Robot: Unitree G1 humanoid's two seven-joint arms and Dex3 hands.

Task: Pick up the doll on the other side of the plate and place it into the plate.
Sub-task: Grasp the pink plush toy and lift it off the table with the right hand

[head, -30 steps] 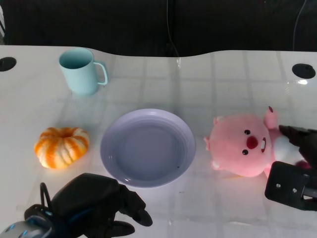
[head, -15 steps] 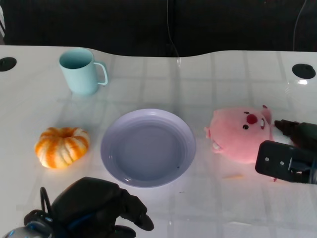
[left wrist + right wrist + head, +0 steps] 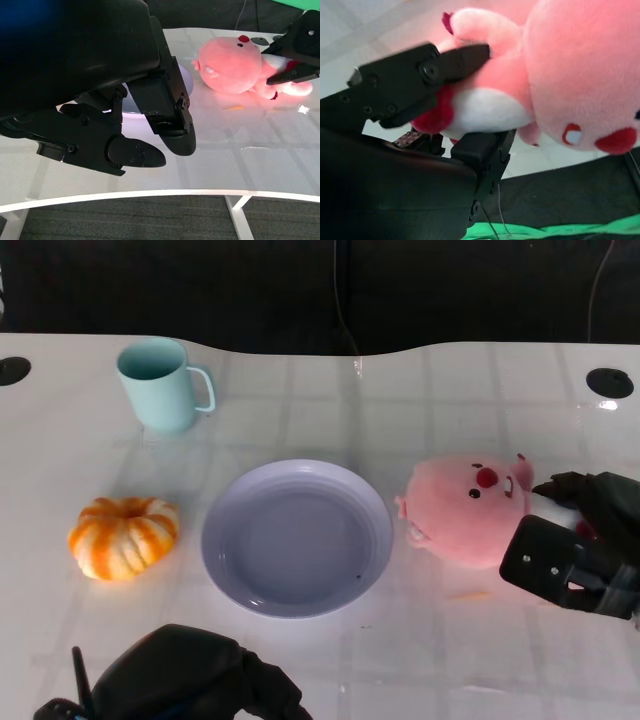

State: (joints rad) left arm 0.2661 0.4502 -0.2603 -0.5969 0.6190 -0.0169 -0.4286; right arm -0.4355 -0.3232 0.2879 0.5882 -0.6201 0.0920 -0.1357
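The pink plush doll with a red nose and white belly (image 3: 468, 508) lies tipped on its side on the glossy white table (image 3: 420, 400), just beside the right rim of the shallow round lavender plate (image 3: 297, 537), which has nothing in it. The right robot hand (image 3: 572, 545) has hold of the doll's body end: in the right wrist view one of its black fingers (image 3: 415, 75) presses across the upper side by the little pink arm, while another part of the hand sits under the white belly, so the toy is clasped between them. Its head points toward the plate.

It looks like a light, squashy thing that will give under the fingers and flop about, so I'd judge the body a sound place to hold it; the round head is bulkier and would likely slip out. It should not break if it drops, and it only needs to clear the plate's low rim.

The left robot hand (image 3: 190, 680) hovers over the near edge of the table, fingers curled in with nothing between them. Farther off stand a pale teal mug (image 3: 160, 383) at the far left and an orange-and-white striped pumpkin toy (image 3: 123, 536) left of the plate.
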